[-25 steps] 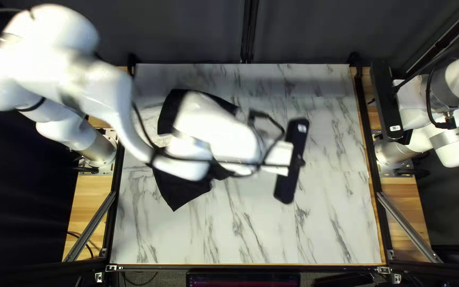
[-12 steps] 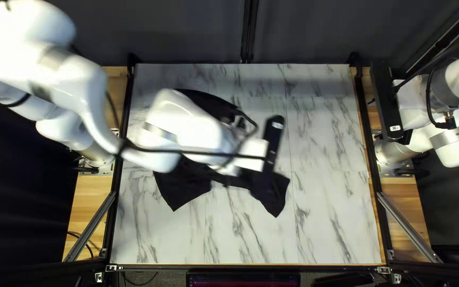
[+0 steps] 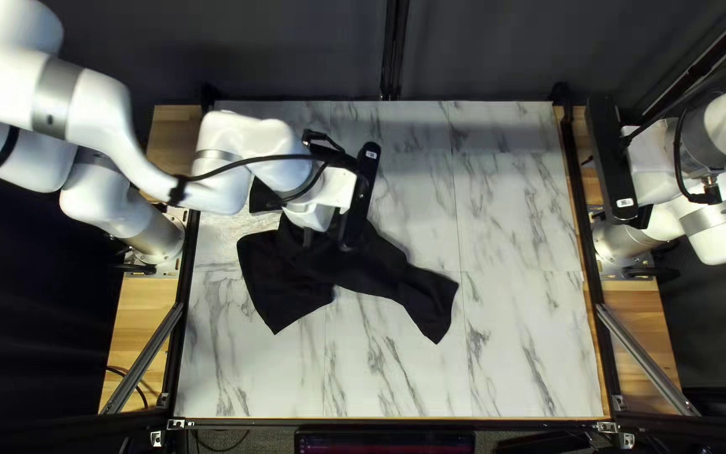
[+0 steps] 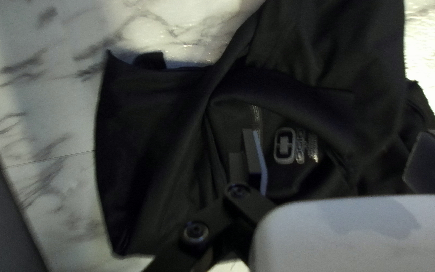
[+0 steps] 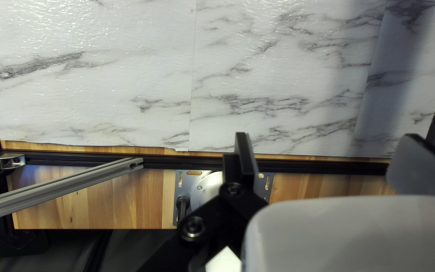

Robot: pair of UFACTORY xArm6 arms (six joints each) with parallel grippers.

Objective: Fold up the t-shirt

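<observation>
Since the earlier frame, our left gripper [image 3: 327, 240] has shifted toward the table's [image 3: 523, 353] far-left corner, fingers spread over the t-shirt [image 3: 275, 277], which lies crumpled nearer the left edge. Our right gripper [image 3: 645, 160], fingers spread, is positioned at the right edge.

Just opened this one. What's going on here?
Two robot arms are set up to fold a black T-shirt, which lies crumpled and twisted on the marble-look table, with no neat fold made. The left end effector is over the shirt with its fingers apart; I can't tell whether it touches the cloth. The right end effector is off at the table's right side, open and holding nothing.
</observation>
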